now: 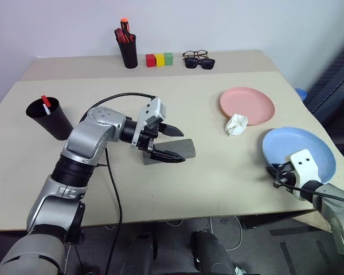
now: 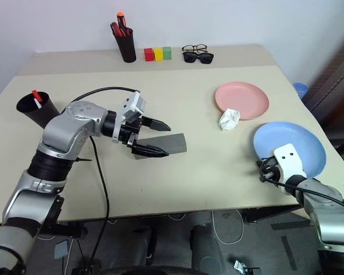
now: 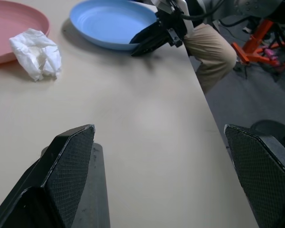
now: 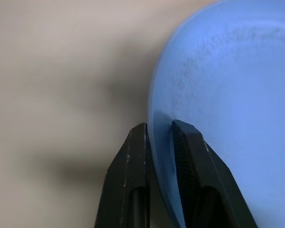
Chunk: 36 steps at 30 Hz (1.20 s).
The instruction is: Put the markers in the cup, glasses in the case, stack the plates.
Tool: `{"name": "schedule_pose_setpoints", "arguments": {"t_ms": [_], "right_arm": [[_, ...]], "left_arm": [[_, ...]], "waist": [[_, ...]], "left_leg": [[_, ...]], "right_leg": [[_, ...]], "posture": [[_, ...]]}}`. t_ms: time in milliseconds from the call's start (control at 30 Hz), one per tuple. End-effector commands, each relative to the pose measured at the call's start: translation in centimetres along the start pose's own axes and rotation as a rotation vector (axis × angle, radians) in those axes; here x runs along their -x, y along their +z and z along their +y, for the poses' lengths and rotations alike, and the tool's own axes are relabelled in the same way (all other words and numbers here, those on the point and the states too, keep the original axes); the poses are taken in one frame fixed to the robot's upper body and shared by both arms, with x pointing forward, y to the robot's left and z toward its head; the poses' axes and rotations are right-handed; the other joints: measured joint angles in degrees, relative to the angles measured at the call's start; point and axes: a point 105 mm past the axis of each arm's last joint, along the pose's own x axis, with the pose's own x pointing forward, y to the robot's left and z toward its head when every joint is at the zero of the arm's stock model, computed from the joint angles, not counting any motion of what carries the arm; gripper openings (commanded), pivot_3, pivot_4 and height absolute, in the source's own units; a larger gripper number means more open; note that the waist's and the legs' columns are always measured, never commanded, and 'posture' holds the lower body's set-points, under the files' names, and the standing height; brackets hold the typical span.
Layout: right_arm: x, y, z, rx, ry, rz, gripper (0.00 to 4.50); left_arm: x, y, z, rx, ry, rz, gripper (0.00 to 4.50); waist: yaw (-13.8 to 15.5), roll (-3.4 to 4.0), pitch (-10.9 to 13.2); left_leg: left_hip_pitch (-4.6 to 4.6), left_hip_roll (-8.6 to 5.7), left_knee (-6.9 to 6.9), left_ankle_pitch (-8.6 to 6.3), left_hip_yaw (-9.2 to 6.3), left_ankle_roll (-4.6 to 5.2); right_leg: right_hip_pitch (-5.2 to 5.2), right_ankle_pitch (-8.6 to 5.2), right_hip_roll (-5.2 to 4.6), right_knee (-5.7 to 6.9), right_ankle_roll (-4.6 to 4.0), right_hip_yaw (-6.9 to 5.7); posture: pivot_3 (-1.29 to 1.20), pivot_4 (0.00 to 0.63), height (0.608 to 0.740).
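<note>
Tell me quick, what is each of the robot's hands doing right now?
Left gripper: jaws open, holding nothing, over the grey case.
Right gripper: jaws closed on the rim of the blue plate.

silver arms (image 1: 92,140), blk cable (image 1: 112,189), blk tools (image 1: 165,143)

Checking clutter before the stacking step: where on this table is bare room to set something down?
Bare: the middle stretch between the case and the blue plate, and the wide band between the cup and the pink plate. Crowded: the far edge, with pen holder, blocks and sunglasses; a tissue sits by the pink plate.
</note>
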Motion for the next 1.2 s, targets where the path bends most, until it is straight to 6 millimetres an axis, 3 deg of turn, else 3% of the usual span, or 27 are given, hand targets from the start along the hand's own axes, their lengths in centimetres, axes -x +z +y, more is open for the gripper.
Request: {"name": "schedule_pose_setpoints", "arguments": {"t_ms": [33, 200, 400, 600, 667, 767, 967, 1100, 1200], "right_arm": [[0.3, 2.6, -1.1, 0.111, -0.070, -0.078, 0.63], [-0.5, 7.8, -2.0, 0.274, -0.127, -0.207, 0.63], [-3.0, 13.1, -2.7, 0.369, -0.094, -0.325, 0.63], [-6.4, 14.6, -3.6, 0.401, -0.043, -0.325, 0.63], [-6.6, 14.5, -3.5, 0.351, -0.006, -0.321, 0.63], [-6.0, 12.8, -3.3, 0.309, 0.039, -0.267, 1.43], [-2.6, 9.7, -3.6, 0.195, -0.009, -0.202, 4.35], [-0.5, 7.5, -2.9, 0.115, -0.002, -0.124, 4.35], [0.0, 5.6, -2.4, 0.068, 0.000, -0.066, 4.35]], "left_arm": [[0.2, 0.8, -0.2, -0.039, 0.011, -0.027, 4.50], [0.4, 0.9, 0.2, -0.030, 0.049, -0.042, 4.50], [0.7, 0.8, 0.3, -0.020, 0.093, -0.055, 4.50], [1.4, 0.5, 0.1, -0.011, 0.156, -0.057, 4.50], [1.8, 0.4, 0.1, -0.003, 0.185, -0.058, 4.50], [2.2, -0.1, 0.0, 0.015, 0.212, -0.054, 4.50], [2.2, -0.5, 0.0, 0.029, 0.213, -0.050, 4.50], [1.9, -0.4, 0.3, 0.028, 0.195, -0.051, 4.50], [1.6, -0.3, 0.4, 0.022, 0.182, -0.054, 4.50]], "waist": [[-0.02, 0.00, 0.00], [-0.33, 0.05, 0.03], [-0.21, 0.03, 0.03], [-0.16, 0.03, 0.05], [-0.17, 0.03, 0.05], [-0.08, 0.03, 0.05], [0.18, 0.03, 0.05], [-0.04, 0.04, 0.04], [-0.23, 0.03, 0.04]], "left_leg": [[0.00, 0.00, 0.00, 0.00, 0.01, 0.00], [0.01, 0.00, 0.01, 0.00, 0.06, 0.00], [0.00, 0.02, 0.01, 0.00, 0.04, 0.00], [-0.06, -0.01, -0.09, 0.00, 0.07, 0.00], [-0.05, -0.01, -0.23, 0.01, 0.05, 0.00], [-0.06, -0.01, -0.40, 0.01, 0.02, 0.00], [-0.11, -0.04, -0.40, 0.00, -0.02, 0.00], [-0.06, -0.04, -0.31, 0.00, 0.00, 0.00], [0.04, -0.01, -0.21, 0.01, 0.04, 0.00]], "right_leg": [[0.00, 0.00, 0.00, 0.00, 0.00, 0.00], [-0.04, 0.01, -0.01, 0.04, -0.01, 0.03], [-0.06, 0.06, 0.03, 0.04, -0.09, 0.01], [-0.06, 0.21, -0.02, -0.15, -0.13, 0.02], [-0.08, 0.24, -0.02, -0.24, -0.06, 0.02], [-0.14, 0.25, -0.02, -0.25, 0.04, 0.01], [-0.15, 0.23, -0.04, -0.26, 0.07, -0.02], [-0.09, 0.22, -0.03, -0.23, 0.02, 0.00], [-0.01, 0.16, 0.00, -0.17, -0.20, 0.00]], "posture": [[0.00, 0.150, 0.740], [0.00, 0.150, 0.740], [0.00, 0.150, 0.740], [0.00, 0.150, 0.740], [0.00, 0.150, 0.740], [0.00, 0.150, 0.740], [0.00, 0.150, 0.740], [0.00, 0.150, 0.740], [0.00, 0.150, 0.740]]}}
